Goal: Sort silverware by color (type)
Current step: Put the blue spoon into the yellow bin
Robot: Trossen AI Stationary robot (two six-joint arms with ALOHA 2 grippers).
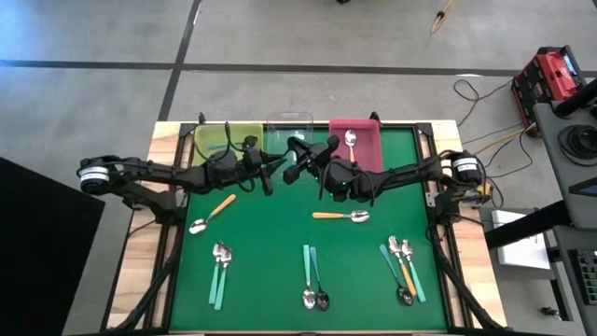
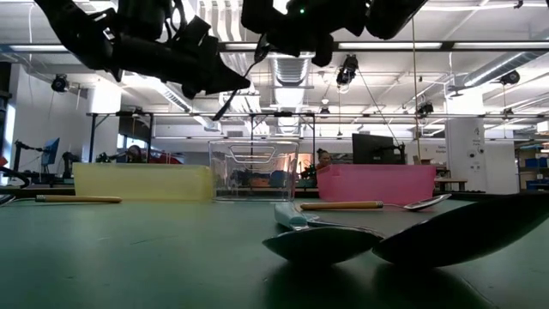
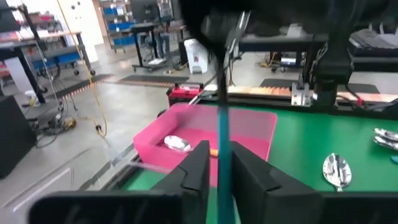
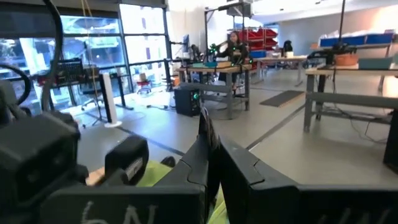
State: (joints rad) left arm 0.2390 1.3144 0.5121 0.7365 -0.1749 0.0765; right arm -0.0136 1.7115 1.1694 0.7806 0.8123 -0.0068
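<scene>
Left hand [image 3: 219, 171] grips one teal spoon [image 3: 222, 134]; three orange-handled spoons [image 1: 341, 217] lie loose

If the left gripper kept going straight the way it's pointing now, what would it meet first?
Probably the right gripper, close ahead over the clear bin. The left gripper holds a teal-handled spoon; depth is uncertain, and the pink bin lies beyond.

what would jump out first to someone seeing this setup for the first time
Two dark arms meet above the far edge of the green table, near a row of three bins: yellow-green, clear and pink, the pink one holding a spoon. The left pincer is shut on a thin teal-handled spoon, with the right pincer shut close by. Orange- and teal-handled spoons lie scattered in small groups across the near half.
</scene>
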